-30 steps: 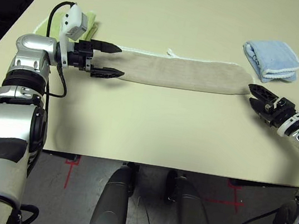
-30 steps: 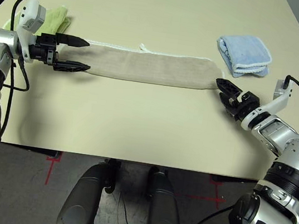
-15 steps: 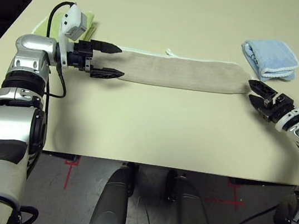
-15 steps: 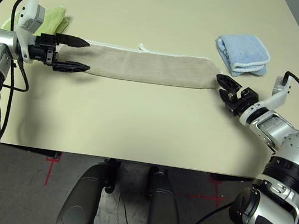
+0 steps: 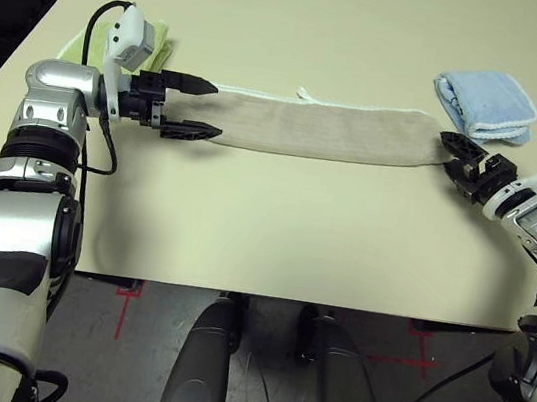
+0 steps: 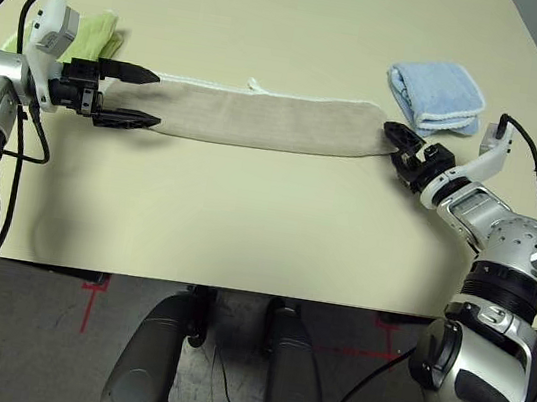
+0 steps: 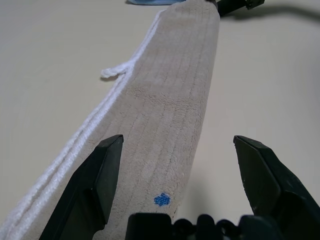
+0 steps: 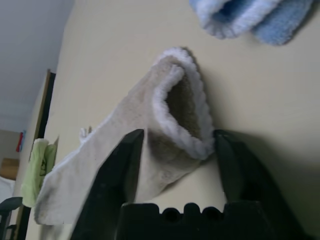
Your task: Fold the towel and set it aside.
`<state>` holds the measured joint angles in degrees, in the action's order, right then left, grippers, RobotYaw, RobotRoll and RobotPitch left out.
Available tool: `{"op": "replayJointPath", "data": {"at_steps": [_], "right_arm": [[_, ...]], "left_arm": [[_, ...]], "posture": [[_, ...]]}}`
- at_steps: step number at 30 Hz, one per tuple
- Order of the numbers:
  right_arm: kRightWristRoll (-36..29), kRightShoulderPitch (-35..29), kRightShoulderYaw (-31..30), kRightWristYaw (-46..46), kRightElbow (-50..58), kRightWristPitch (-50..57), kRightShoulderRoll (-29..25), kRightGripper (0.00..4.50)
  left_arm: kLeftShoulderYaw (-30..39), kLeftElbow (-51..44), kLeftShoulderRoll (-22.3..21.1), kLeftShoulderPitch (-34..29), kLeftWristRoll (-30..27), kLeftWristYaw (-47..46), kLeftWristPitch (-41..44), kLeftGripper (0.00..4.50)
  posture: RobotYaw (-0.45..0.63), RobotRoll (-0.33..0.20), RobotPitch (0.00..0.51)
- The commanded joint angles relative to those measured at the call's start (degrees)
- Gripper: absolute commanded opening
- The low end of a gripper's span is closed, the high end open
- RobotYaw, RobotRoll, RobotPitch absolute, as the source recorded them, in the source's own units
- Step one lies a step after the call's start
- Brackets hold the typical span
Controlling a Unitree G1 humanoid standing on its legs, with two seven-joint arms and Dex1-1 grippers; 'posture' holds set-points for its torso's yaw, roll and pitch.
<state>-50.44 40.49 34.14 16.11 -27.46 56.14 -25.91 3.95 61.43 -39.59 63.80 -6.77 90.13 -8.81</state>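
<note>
From the head camera, the towel (image 5: 325,130) lies as a long strip across the table (image 5: 274,232), one end at each arm. In the left wrist view the left gripper (image 7: 182,185) is spread wide around its end. In the right wrist view the right gripper (image 8: 180,165) straddles the other end — half closed, and I cannot tell if it pinches.
</note>
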Motion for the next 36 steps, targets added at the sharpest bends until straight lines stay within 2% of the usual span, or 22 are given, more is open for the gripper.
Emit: {"op": "replayJointPath", "data": {"at_steps": [1,5,6,13,27,36], "right_arm": [[0.7,-1.6,-0.4,-1.1,-0.4,1.0,0.7,1.62],[0.5,-2.3,-0.3,-1.6,0.8,1.3,1.2,0.1],[0.6,-2.4,-0.3,-1.7,1.0,1.3,1.3,0.05],[0.2,-3.7,0.5,-2.0,2.9,2.2,0.1,0.05],[-2.0,-8.3,4.7,-1.2,7.9,5.9,-8.1,0.05],[-0.8,-6.1,0.9,2.8,10.6,2.9,-8.4,0.05]], "left_arm": [[-0.2,-0.8,-0.7,-1.0,-0.3,0.6,0.3,4.5],[-0.2,-1.0,-0.6,-1.3,-0.3,0.7,0.4,4.5],[-0.3,-0.9,-0.6,-1.3,-0.3,0.6,0.4,4.5],[-0.3,-0.9,-0.5,-1.1,-0.2,0.5,0.5,4.5],[0.3,-0.9,0.2,-1.3,-1.0,-0.6,1.4,4.5],[0.1,-0.5,0.2,-1.4,-0.7,-0.6,0.9,4.5]], "posture": [[0.03,0.0,0.277],[0.03,0.0,0.276],[0.03,0.0,0.275],[0.03,0.0,0.27],[-0.01,0.0,0.26],[-0.01,0.0,0.258]]}}
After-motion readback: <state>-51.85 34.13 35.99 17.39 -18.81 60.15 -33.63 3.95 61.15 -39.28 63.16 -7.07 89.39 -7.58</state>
